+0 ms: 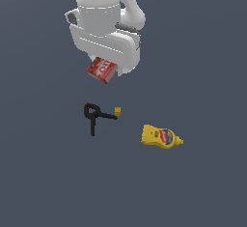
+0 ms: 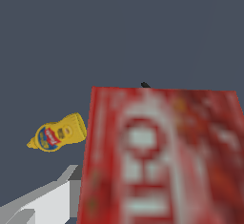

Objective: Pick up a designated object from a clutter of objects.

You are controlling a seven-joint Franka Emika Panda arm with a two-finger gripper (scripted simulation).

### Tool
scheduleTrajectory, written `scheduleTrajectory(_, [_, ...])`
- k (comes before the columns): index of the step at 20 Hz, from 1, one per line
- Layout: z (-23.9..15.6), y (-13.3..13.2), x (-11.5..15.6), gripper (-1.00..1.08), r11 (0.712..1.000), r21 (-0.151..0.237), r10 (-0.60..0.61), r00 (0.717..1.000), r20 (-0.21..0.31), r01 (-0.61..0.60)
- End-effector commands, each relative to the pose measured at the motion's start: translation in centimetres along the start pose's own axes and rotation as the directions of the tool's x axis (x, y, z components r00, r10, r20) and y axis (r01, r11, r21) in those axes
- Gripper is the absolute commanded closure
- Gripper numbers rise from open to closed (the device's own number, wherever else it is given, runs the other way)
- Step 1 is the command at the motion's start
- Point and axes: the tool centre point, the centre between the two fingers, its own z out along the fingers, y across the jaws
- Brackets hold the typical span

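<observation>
The small flat red box with white lettering (image 1: 102, 70) hangs tilted under the white hand of my arm, above the dark floor. My gripper (image 1: 108, 66) is shut on it; the fingertips are hidden behind the hand and the box. In the wrist view the red box (image 2: 162, 161) is blurred and very close, filling much of the picture, with one grey finger (image 2: 52, 199) beside it.
On the floor lie a black clamp with a red tip (image 1: 94, 117), a tiny yellow cube (image 1: 117, 110) next to it, and a yellow mustard bottle (image 1: 161, 136) on its side toward the exterior view's right. The bottle also shows in the wrist view (image 2: 57, 133).
</observation>
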Motion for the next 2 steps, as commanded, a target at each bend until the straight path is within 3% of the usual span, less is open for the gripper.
scheduleTrajectory(1, [-0.35, 0.21, 0.17, 1.08, 1.000, -0.001, -0.001, 1.000, 0.001, 0.001])
scheduleTrajectory(2, [-0.37, 0.22, 0.18, 1.08, 1.000, -0.001, -0.001, 1.000, 0.001, 0.001])
